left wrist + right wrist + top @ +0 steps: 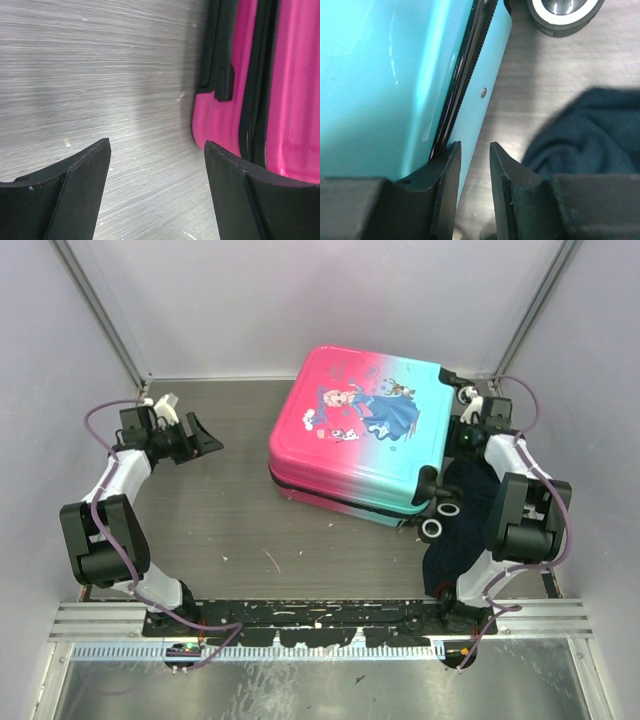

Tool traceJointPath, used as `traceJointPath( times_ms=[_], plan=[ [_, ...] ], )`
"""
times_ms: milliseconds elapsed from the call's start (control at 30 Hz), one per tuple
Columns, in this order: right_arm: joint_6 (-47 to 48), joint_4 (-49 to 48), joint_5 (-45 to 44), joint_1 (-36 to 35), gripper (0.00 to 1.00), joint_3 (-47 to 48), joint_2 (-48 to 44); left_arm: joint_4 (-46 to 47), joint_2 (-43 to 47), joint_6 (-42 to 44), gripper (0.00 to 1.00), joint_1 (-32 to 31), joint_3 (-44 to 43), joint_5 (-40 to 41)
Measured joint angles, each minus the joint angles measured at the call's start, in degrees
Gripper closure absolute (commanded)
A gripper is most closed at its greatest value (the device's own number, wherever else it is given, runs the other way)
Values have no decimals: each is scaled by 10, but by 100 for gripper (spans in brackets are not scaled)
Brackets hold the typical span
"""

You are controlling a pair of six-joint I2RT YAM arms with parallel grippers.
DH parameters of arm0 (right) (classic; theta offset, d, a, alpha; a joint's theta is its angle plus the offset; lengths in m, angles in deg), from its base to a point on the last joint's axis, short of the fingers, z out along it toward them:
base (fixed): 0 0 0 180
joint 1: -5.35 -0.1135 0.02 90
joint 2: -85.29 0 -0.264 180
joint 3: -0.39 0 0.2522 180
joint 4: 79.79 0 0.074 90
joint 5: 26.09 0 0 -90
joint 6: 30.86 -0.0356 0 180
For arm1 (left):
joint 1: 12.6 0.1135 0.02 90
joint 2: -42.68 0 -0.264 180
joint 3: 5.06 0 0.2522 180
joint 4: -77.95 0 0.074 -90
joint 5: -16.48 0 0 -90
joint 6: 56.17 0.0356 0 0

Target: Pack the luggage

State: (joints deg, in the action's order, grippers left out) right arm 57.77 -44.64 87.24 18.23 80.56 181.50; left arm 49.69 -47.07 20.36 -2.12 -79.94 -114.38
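Our right gripper [475, 150] fills the bottom of its wrist view. Its fingers are narrowly apart with nothing we can see between them, and the tips sit at the zipper seam [462, 85] on the turquoise side of the luggage [360, 435]. That suitcase lies flat and closed on the table [230, 510], toward the back right, princess print up. Our left gripper [157, 145] stands wide and holds nothing, facing the pink side across bare table.

We judge the main risk to be at the seam. The shell is smooth and rounded, so narrow fingers could skid off it, or shove the whole case, which has little room before the back wall. The navy cloth heap [458, 552] lies outside the case, just beside a wheel [565, 12] and under our right arm, where it could snag or be dragged.

Room is best to the left and front of the case; the right side is crowded.
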Motion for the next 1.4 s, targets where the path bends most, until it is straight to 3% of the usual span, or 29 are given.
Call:
traceJointPath(
  times_ms=[167,400,567,767,967,1200,1400],
  plan=[
    [-13,-28,-25,-72,61,54,52,-30,0,-4,23,27,-10,50],
    [-38,-74,3,-174,56,201,188,-71,15,16,23,27,-10,92],
    [-33,-75,37,-189,51,255,219,-72,20,27,23,34,-16,135],
    [-5,-47,73,-118,50,240,176,-64,-23,30,24,33,-74,176],
    [33,6,82,-13,50,135,36,-45,-65,24,24,12,-88,176],
    [119,93,135,56,49,102,-55,2,-1,20,27,-62,-4,234],
    [199,197,180,71,49,98,-110,-3,78,12,26,-108,72,237]
  ],
)
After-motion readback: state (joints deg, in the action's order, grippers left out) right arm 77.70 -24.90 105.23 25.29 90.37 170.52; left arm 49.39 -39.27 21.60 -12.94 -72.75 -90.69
